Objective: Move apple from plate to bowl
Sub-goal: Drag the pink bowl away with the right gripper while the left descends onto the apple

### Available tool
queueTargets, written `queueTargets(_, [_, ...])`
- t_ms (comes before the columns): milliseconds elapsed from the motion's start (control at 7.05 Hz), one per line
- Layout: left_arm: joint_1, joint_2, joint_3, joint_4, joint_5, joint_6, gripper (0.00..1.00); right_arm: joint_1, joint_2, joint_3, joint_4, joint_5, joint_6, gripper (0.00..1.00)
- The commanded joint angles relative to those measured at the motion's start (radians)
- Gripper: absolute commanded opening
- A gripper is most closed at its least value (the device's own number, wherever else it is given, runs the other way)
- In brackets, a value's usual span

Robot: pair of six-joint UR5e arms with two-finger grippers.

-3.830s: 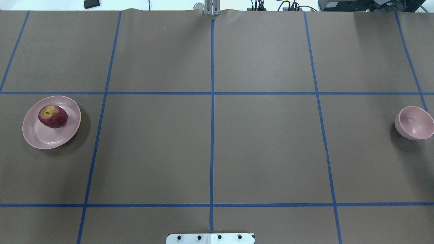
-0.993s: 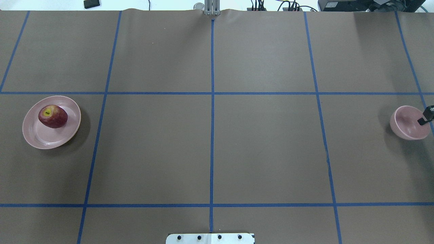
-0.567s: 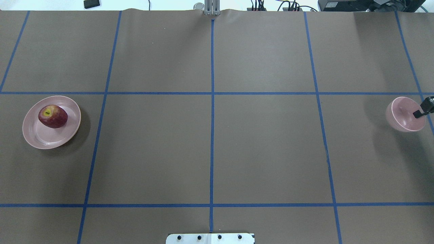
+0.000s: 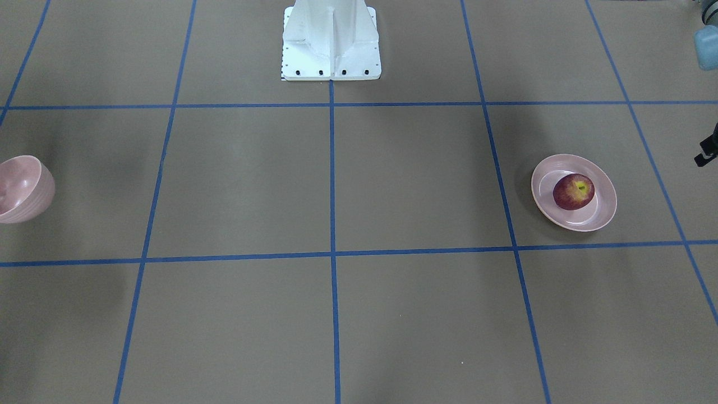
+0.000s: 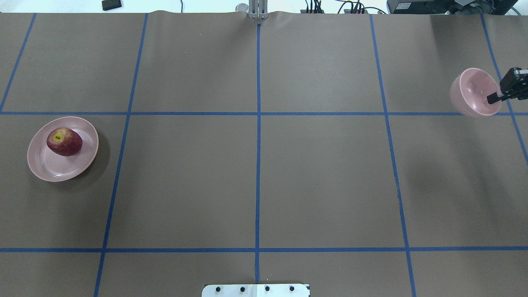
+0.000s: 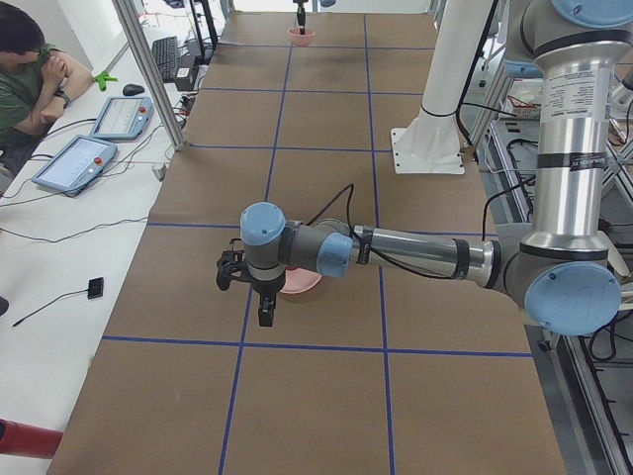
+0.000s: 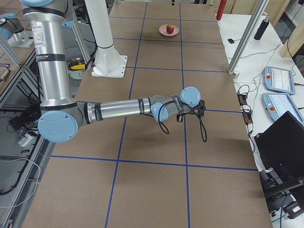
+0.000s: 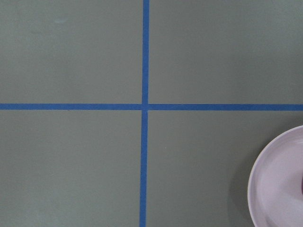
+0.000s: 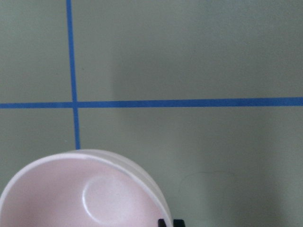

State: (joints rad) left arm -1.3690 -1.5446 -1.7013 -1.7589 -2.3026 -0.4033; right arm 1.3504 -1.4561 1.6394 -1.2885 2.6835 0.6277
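Observation:
The dark-red apple (image 5: 64, 142) lies on the pale-pink plate (image 5: 49, 169) at the table's left side, but at the right in the front-facing view (image 4: 573, 192). My right gripper (image 5: 493, 98) is shut on the rim of the pink bowl (image 5: 470, 93), one finger inside it, and holds it tilted at the far right. The right wrist view shows the bowl (image 9: 71, 198) with the gripper (image 9: 169, 222) at its rim. My left gripper (image 4: 707, 152) hangs beside the plate, outside it. I cannot tell whether it is open. The left wrist view shows only the plate's edge (image 8: 277, 184).
Brown table cover with blue tape grid lines. The robot's white base (image 4: 331, 39) stands at the table's near edge. Tablets and cables lie on a side bench (image 6: 94, 139) where a person sits. Cables and a laptop lie beyond the right end.
The right gripper came in at the right edge, took the bowl by its rim, and has carried it away from the robot and slightly left. Apple and plate have not moved.

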Motion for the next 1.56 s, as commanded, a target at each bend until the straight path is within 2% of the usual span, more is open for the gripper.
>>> queueTargets(0, [0.111,0.000,0.000,-0.123,0.000,-0.220,0.99,-0.040,0.072,0.048,0.001,-0.007,0.162,0.00])
queueTargets(284, [0.219,-0.029,-0.011,-0.235,0.002,-0.429,0.99,-0.091,0.126,0.071,0.003,-0.019,0.283,0.00])
queueTargets(567, [0.304,-0.090,-0.005,-0.235,0.012,-0.538,0.99,-0.144,0.177,0.085,0.001,-0.051,0.383,0.00])
queueTargets(993, [0.384,-0.112,0.012,-0.235,0.081,-0.555,0.99,-0.183,0.195,0.095,-0.003,-0.068,0.414,0.00])
queueTargets(1418, [0.383,-0.106,0.003,-0.228,0.071,-0.542,0.98,-0.183,0.197,0.097,-0.003,-0.066,0.414,0.00])
